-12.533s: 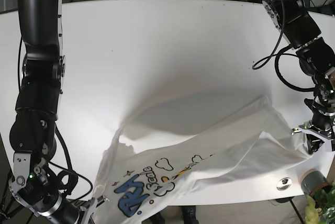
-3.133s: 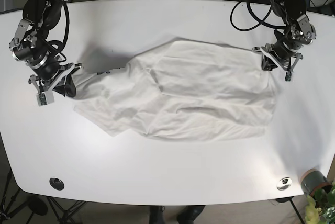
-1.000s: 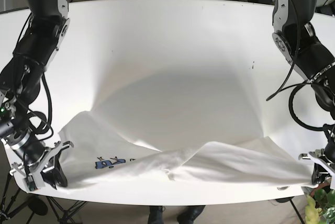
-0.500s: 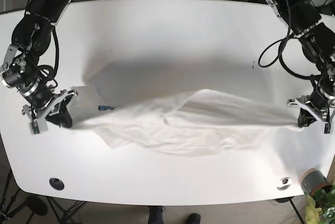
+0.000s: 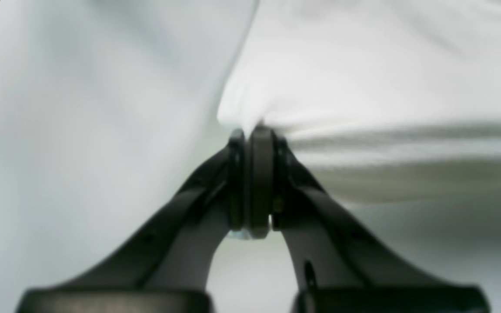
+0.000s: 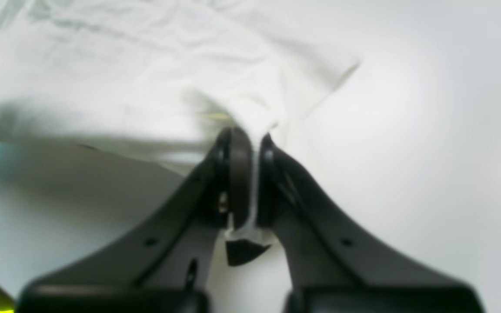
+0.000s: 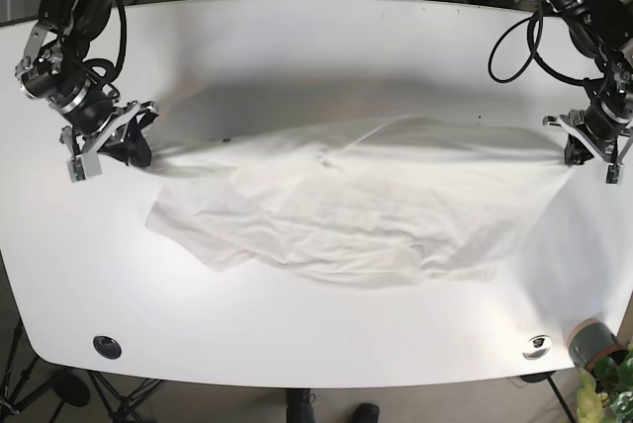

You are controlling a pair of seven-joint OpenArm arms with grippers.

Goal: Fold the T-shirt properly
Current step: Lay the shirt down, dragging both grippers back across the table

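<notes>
The white T-shirt is stretched out wide across the table's middle, rumpled, with its near part lying on the surface. On the base view's right, my left gripper is shut on one end of the cloth; the left wrist view shows the T-shirt pinched in my left gripper. On the base view's left, my right gripper is shut on the other end. In the right wrist view the T-shirt runs between the jaws of my right gripper.
The white table spreads around the shirt. A round black fitting sits at the front left and a silver one at the front right. A grey pot with a plant stands off the front right corner.
Both grippers have carried the shirt's ends farther back over the table. The cloth now spreads wider and lies flatter than half a second ago.
</notes>
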